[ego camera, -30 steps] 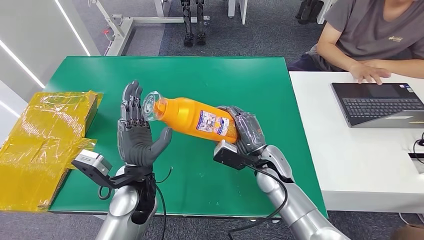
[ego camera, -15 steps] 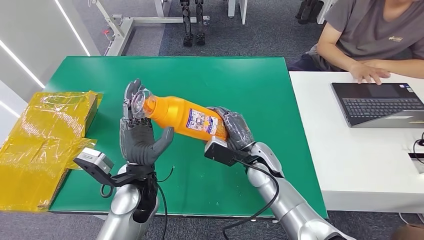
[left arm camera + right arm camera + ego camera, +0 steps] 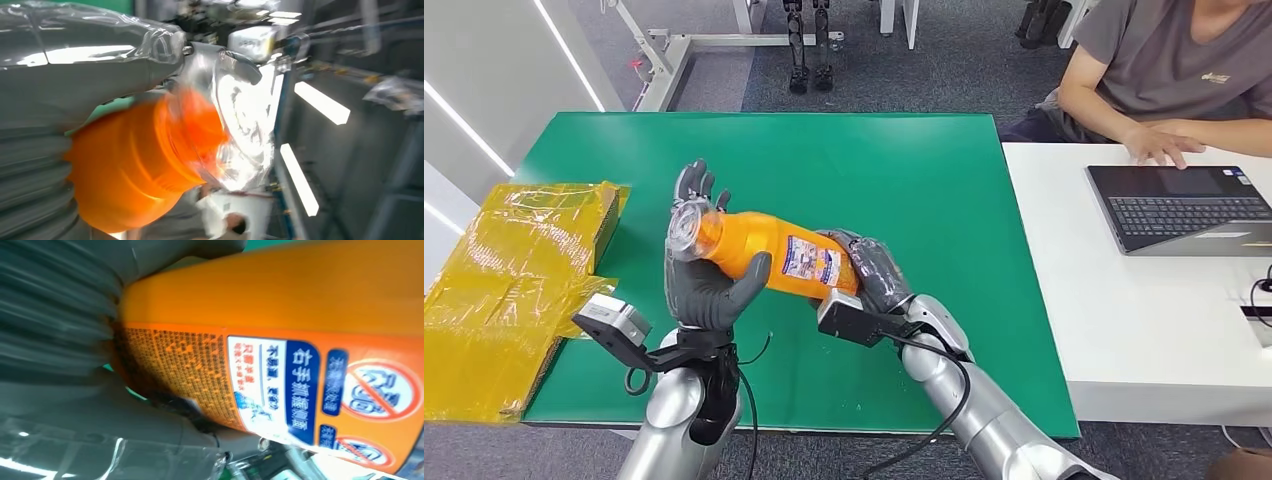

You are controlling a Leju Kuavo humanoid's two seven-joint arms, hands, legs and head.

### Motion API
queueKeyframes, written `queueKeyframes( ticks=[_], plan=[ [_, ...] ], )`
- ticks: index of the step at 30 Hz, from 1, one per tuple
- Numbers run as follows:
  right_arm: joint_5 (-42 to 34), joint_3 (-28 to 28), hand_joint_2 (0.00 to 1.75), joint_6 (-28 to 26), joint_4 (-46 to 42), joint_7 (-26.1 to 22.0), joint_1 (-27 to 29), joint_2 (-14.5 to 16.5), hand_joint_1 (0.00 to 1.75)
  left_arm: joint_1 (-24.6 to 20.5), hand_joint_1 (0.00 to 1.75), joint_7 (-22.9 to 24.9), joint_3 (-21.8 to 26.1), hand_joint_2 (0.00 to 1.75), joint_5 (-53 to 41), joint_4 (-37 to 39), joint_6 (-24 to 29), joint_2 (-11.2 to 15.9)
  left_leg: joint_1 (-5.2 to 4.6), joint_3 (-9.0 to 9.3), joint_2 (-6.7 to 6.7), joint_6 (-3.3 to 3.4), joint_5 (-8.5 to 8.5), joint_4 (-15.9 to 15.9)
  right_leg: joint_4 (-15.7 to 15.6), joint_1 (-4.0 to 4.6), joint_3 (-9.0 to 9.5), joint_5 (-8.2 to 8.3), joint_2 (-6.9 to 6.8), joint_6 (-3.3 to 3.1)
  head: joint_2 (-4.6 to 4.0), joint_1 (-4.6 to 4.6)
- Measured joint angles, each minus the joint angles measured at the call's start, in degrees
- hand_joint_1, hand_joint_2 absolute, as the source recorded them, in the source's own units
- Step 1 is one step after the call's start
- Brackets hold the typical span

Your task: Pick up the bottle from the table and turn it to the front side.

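Above the green bench (image 3: 904, 150), the right hand (image 3: 869, 272) is gripping the orange bottle's (image 3: 769, 256) base, holding it sideways, neck lying across the open left hand's (image 3: 702, 280) spread fingers (image 3: 692, 185); if the right lets go before those fingers are closing, the bottle risks rolling off.

Silver arms with black cables, dark grey hands, ribbed grey covers, boxy wrist cameras.
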Motion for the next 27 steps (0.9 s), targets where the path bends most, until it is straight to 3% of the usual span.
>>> queueKeyframes(
  ticks=[15,16,19,20,24,27],
  plan=[
    [0.66,1.65,1.75,4.94,0.98,-0.99,-0.95,0.70,1.75,0.09,0.00,0.00,0.32,1.75,0.22,0.60,0.32,-0.20,0.00,-0.01,0.00,0.00,0.00,0.00,0.00,0.00,0.00,0.00,-0.01,0.00,0.00,0.00],
    [0.74,1.77,1.75,5.25,1.25,-0.85,-1.13,0.74,1.75,0.16,0.07,0.00,0.40,1.75,0.37,0.61,0.38,-0.20,0.00,-0.01,0.00,0.00,0.00,0.00,0.00,0.00,-0.01,0.00,0.00,0.00,0.00,0.00],
    [1.07,2.27,1.75,5.94,2.13,-0.50,-1.60,0.85,1.75,0.61,1.18,0.00,0.71,1.75,0.62,0.61,0.53,-0.20,0.00,0.00,0.00,0.00,0.00,0.00,0.00,0.00,-0.01,0.00,0.00,0.00,0.00,0.00],
    [1.20,2.45,1.75,6.13,2.43,-0.39,-1.72,0.87,1.75,0.80,1.47,0.00,0.79,1.75,0.63,0.61,0.56,-0.20,0.00,0.00,0.00,0.00,0.00,0.00,0.00,0.00,-0.01,0.00,0.00,0.00,0.00,0.00],
    [1.49,2.93,1.75,6.89,3.48,0.01,-2.05,0.89,1.75,1.34,1.72,-0.01,0.98,1.75,0.58,0.61,0.70,-0.20,0.00,-0.01,-0.01,0.00,0.00,0.00,0.00,0.00,-0.01,0.00,-0.01,0.00,0.00,0.00],
    [1.71,3.08,1.75,7.14,4.05,0.24,-2.13,0.89,1.75,1.51,1.75,-0.02,1.02,1.75,0.39,0.61,0.96,-0.18,0.00,-0.01,-0.01,0.00,0.00,0.00,0.00,0.00,-0.01,0.00,-0.01,0.00,0.00,0.00]
  ],
)
